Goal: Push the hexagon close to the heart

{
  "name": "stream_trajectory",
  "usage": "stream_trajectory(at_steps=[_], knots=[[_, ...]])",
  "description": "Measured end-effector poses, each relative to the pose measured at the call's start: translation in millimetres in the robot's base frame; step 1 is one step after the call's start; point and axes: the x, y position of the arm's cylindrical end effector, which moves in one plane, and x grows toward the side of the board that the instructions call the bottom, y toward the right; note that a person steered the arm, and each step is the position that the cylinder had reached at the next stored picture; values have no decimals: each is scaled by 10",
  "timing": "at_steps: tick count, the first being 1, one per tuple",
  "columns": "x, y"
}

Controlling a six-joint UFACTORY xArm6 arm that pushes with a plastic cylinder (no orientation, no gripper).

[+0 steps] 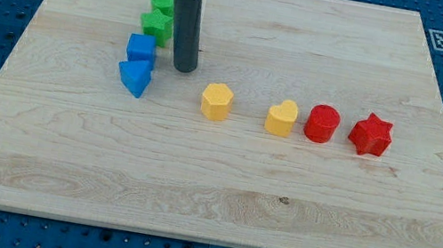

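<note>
A yellow hexagon (216, 101) lies near the middle of the wooden board (210, 194). A yellow heart (282, 117) lies to its right, a block's width away. My tip (183, 68) rests on the board up and to the left of the hexagon, apart from it, and just right of the blue cube (141, 48).
A red cylinder (323, 123) and a red star (370, 134) lie right of the heart. A blue triangular block (135, 77) sits below the blue cube. Two green blocks (162, 2) (157, 27) lie left of the rod at the view's top.
</note>
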Motion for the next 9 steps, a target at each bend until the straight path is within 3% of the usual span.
stream_trajectory(at_steps=[5, 9], knots=[[465, -23], [473, 503]])
